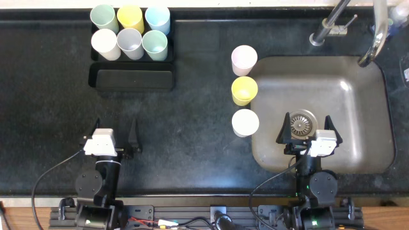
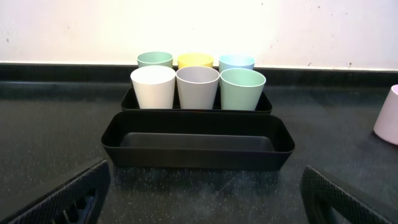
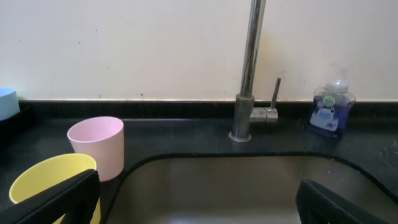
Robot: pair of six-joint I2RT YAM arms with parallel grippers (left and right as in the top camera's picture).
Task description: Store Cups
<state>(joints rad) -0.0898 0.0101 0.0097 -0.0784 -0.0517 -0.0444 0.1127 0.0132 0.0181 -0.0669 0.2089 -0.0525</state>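
Three loose cups stand in a row on the counter beside the sink: pink [image 1: 243,59], yellow [image 1: 244,90] and white [image 1: 245,122]. At the back left, a black tray [image 1: 132,61] holds several cups in two rows, and an empty black tray [image 1: 132,80] lies just in front of it. My left gripper [image 1: 115,135] is open over the counter, facing the empty tray [image 2: 199,158] and the filled cups [image 2: 198,86]. My right gripper [image 1: 309,130] is open above the sink, with the pink cup [image 3: 96,146] and yellow cup [image 3: 50,183] off to its side.
The steel sink [image 1: 345,96] fills the right side, with a drain under the right gripper. A faucet [image 1: 335,19] stands behind it, and a soap bottle [image 3: 333,109] is on the ledge. Dark counter stretches between the trays and the loose cups.
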